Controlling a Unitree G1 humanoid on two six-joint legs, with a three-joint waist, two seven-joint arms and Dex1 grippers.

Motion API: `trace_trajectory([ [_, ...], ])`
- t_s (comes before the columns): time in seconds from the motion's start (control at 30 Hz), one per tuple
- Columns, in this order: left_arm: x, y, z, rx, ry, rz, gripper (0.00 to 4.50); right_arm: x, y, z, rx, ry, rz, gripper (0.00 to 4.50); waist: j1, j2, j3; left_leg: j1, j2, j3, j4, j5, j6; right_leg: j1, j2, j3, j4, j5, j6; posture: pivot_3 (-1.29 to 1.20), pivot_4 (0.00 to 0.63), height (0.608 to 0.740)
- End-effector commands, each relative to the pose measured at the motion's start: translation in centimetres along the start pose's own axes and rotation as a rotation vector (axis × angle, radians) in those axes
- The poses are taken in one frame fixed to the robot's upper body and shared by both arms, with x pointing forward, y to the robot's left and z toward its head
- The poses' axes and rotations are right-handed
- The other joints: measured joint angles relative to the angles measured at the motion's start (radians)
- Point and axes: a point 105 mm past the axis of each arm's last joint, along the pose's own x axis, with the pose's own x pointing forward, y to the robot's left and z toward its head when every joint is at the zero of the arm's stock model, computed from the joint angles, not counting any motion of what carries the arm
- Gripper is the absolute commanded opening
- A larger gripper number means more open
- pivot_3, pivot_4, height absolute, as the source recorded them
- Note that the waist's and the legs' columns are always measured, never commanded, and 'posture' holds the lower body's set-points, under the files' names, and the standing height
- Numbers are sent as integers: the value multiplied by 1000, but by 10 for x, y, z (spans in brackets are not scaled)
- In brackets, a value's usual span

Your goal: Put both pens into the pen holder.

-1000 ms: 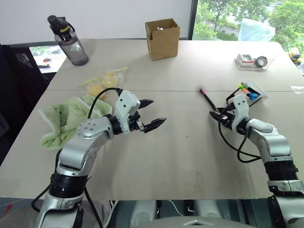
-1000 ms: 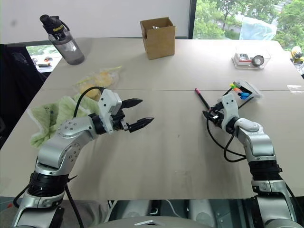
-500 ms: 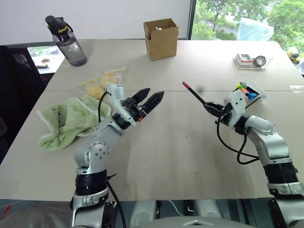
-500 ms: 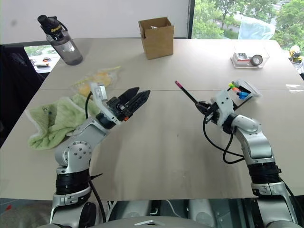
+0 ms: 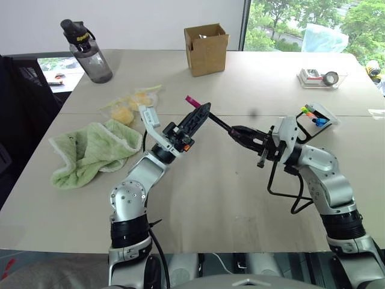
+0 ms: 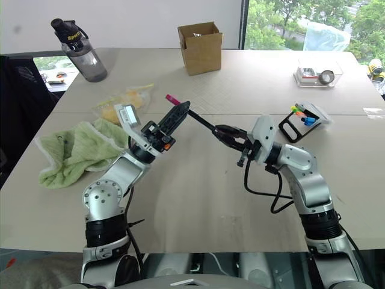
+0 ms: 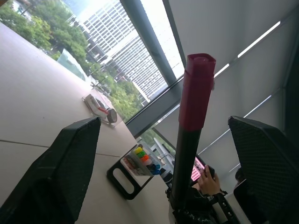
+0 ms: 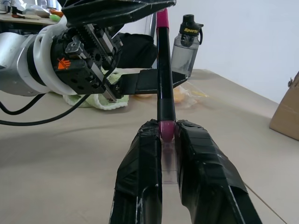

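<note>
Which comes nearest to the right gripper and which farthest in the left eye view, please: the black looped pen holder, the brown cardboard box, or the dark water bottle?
From the right gripper:
1. Black looped pen holder, just to its right on the table.
2. Brown cardboard box, farther back, near the table's far edge.
3. Dark water bottle, at the far left corner.

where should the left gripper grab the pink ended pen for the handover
On the bare black shaft of the pen, just below its free pink end. The right gripper pinches the other end, holding it clear of the table, and the left gripper already straddles the free end, open, so closing there seems best.

Black pen (image 8: 165, 88) with pink-red ends
</note>
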Motion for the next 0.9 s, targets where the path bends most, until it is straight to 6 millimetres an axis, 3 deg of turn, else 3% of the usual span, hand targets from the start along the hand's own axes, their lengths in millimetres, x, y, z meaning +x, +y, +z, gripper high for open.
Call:
trace_trajectory([
  [0.03,6,-19,4,20,-3,-88,2801,2,2,13,-42,-50,9,0,0,0,0,0,0,0,0,0,0,0,0,0,0,0,0,0,150,736],
  [0.17,7,-24,5,25,-4,-117,795,2,3,11,-38,-45,3,0,0,0,0,0,0,0,0,0,0,0,1,0,0,0,0,0,150,736],
  [0.23,8,-24,6,39,2,-120,46,1,2,7,-24,-21,-2,0,0,0,0,0,0,0,0,0,0,0,1,0,0,0,0,0,150,736],
  [0.3,7,-23,5,60,21,-115,46,-1,6,-3,25,67,36,0,0,0,0,0,0,0,0,0,0,0,1,0,0,0,0,0,150,736],
  [0.33,7,-20,1,97,61,-102,0,-3,9,-7,31,101,51,1020,0,0,0,0,0,0,0,0,0,0,1,0,0,0,0,0,150,736],
  [0.4,6,-13,-11,196,163,-71,0,-4,7,-10,48,126,28,1775,0,0,0,0,0,0,0,0,0,0,1,0,0,0,0,0,150,736],
  [0.53,5,-6,-23,342,269,-67,0,-10,8,-19,116,212,18,3700,1,0,0,0,-1,0,0,0,0,0,3,0,0,0,0,0,150,736],
  [0.9,9,-13,-44,658,532,-187,0,3,16,-11,401,367,25,3700,0,0,0,-1,0,-1,-1,0,1,0,-1,0,-1,0,0,0,150,736],
])
